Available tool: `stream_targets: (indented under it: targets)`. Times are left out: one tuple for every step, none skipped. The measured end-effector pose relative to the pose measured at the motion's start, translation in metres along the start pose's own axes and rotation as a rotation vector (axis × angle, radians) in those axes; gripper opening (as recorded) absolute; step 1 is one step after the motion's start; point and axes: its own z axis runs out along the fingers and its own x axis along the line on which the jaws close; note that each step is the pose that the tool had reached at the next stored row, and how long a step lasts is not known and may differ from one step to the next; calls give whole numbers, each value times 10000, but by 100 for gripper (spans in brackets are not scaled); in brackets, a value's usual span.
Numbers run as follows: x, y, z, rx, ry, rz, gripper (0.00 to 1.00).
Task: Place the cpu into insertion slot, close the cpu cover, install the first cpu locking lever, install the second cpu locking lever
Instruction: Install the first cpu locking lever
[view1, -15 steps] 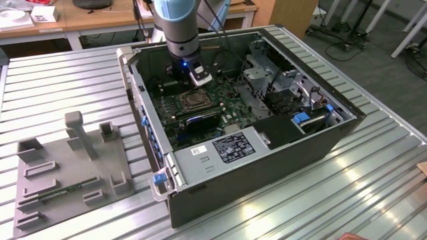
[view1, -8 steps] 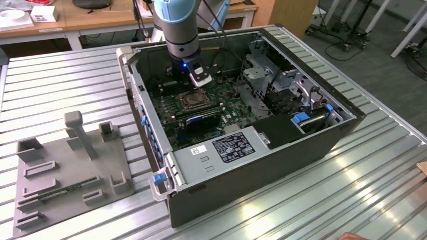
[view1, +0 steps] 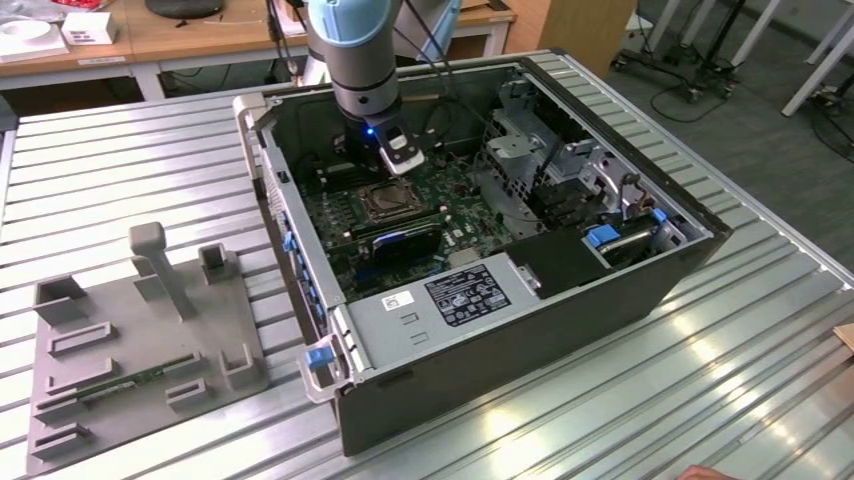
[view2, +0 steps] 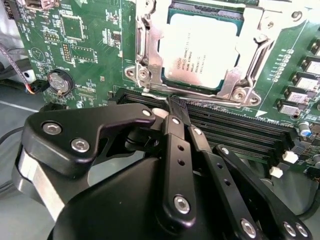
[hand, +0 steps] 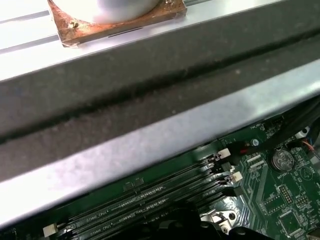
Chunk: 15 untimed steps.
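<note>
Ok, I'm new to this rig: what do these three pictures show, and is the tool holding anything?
The exterior view, from a separate camera, shows one robot arm reaching into an open computer case on a ribbed metal table, with a grey fixture tray at that view's left. Both wrist cameras ride on the arm. The second wrist view shows the black tool, shut with nothing seen in its grip, by the insertion slot. The cpu already lies in the slot, the cpu cover down around it. The first wrist view looks past the case wall at the green motherboard.
</note>
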Motion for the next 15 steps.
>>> stream_targets:
  targets:
    - [0,0,0,27,-10,-8,10]
    - [0,0,-1,48,-17,-13,10]
    - [-1,0,-3,60,-20,-17,10]
    - [-1,2,-7,63,-21,-18,10]
    - [-2,3,-14,68,-23,-21,10]
    - [-2,7,-21,62,-22,-21,10]
    - [-3,11,-27,58,-20,-24,10]
    - [-3,14,-32,59,-20,-26,10]
    - [-2,19,-34,57,-20,-27,10]
    - [0,25,-36,57,-20,-28,10]
    - [3,33,-38,58,-19,-31,10]
    - [7,44,-40,58,-19,-33,10]
    - [12,57,-43,55,-17,-34,10]
    - [16,71,-46,57,-18,-35,10]
    - [21,85,-50,56,-16,-36,10]
